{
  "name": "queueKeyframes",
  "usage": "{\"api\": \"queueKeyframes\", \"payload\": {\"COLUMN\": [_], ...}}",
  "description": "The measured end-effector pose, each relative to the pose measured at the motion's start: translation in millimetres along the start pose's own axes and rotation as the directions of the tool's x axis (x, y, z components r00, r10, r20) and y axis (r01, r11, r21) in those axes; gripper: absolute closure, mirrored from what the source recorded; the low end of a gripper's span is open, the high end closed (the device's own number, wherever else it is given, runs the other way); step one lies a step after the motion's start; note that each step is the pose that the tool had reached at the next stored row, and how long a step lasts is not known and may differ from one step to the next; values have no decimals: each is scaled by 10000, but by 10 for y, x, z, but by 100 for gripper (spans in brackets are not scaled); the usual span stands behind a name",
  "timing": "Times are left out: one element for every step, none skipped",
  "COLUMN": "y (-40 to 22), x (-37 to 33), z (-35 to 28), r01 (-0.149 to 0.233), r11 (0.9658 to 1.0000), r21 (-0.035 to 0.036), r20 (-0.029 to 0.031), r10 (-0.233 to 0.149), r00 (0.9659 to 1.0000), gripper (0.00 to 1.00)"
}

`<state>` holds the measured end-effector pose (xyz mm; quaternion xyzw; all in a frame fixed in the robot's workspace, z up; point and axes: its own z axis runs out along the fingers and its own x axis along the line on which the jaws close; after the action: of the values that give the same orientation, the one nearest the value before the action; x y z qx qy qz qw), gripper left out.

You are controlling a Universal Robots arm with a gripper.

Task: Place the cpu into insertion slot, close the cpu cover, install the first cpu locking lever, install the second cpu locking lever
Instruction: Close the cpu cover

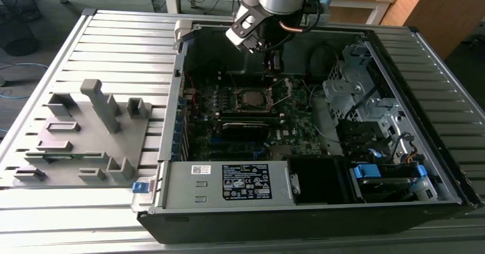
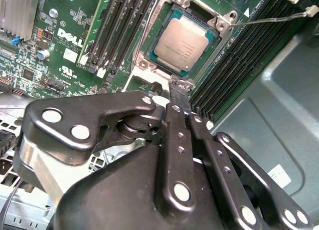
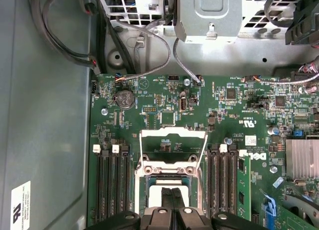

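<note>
Dull silver-grey, the small square cpu lies seated in the silver-rimmed square insertion slot. The thin silver window-frame cpu cover stands raised. The black gripper sits at the slot's edge, fingers pressed together, apparently empty. Recommended: press the cover's free edge down evenly, clear of the chip.

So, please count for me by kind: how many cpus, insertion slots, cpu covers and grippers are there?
cpu: 1
insertion slot: 1
cpu cover: 1
gripper: 1
Total: 4
</note>
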<state>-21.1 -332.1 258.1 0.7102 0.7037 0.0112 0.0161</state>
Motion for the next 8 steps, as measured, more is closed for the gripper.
{"api": "queueKeyframes", "payload": {"y": [8,15,19,19,19,20,20,21], "x": [0,0,0,0,0,0,0,0], "z": [0,1,1,1,1,1,1,1], "r01": [0,0,0,-1,-2,-1,-1,-1], "r11": [10000,10000,10000,10000,10000,10000,10000,10000], "r21": [1,1,0,0,0,1,0,0], "r20": [1,1,1,1,0,1,1,1], "r10": [0,0,0,1,2,1,1,1], "r00": [10000,10000,10000,10000,10000,10000,10000,10000], "gripper": [90,90,90,90,90,90,90,90]}}
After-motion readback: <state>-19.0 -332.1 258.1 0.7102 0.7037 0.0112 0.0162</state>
